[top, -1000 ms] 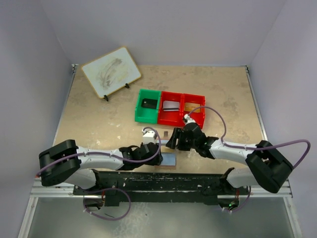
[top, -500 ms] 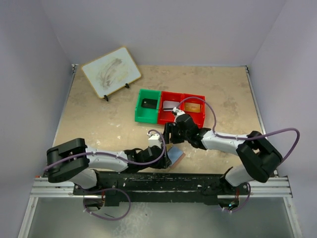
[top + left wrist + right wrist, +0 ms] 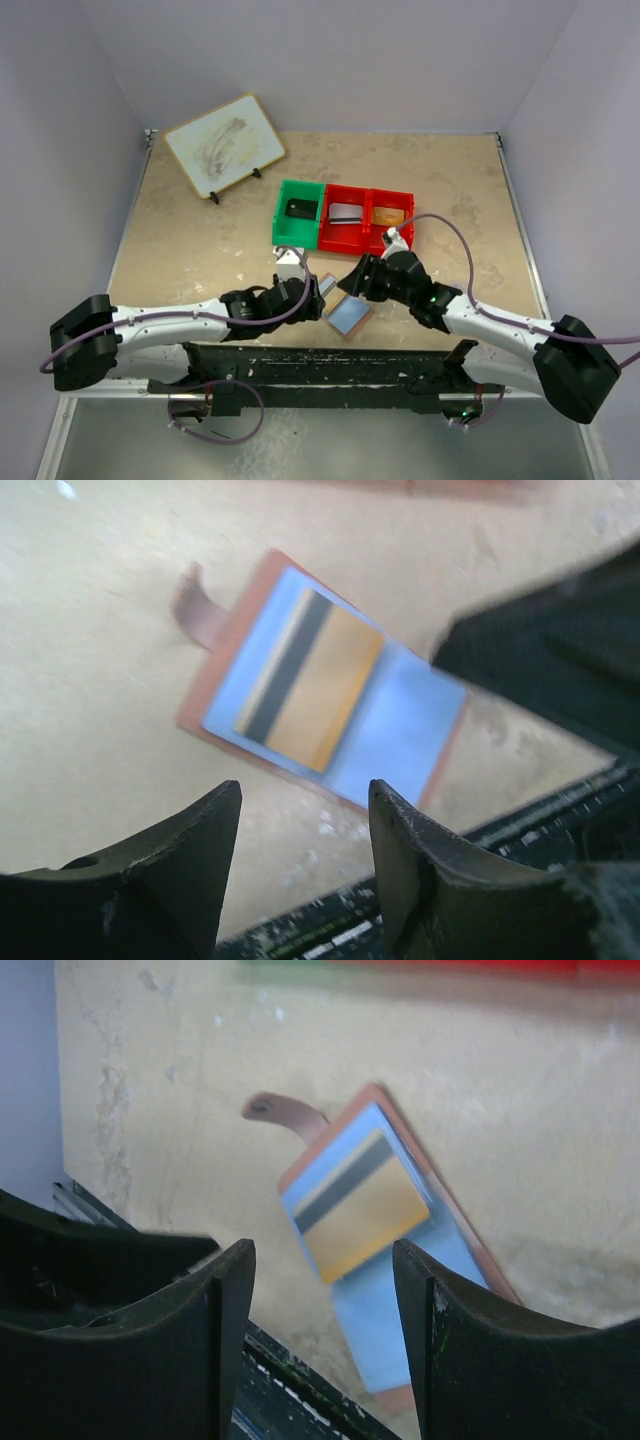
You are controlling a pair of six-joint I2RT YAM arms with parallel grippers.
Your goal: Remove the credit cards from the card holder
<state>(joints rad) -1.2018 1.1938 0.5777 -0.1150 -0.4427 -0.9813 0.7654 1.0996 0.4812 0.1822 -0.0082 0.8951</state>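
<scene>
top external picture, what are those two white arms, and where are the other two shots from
Those are two robot arms bolted at the near edge of the table, filmed from above. Each close-up comes from a camera on one wrist, looking past its own tool. The left tool and right tool are open, holding nothing. Between them lies the opened card holder showing an orange card against its blue lining. Behind stand a green bin, red bins and a picture board.

Top view looks down; wrist views (close) share card holder [image 3: 405,730]
</scene>
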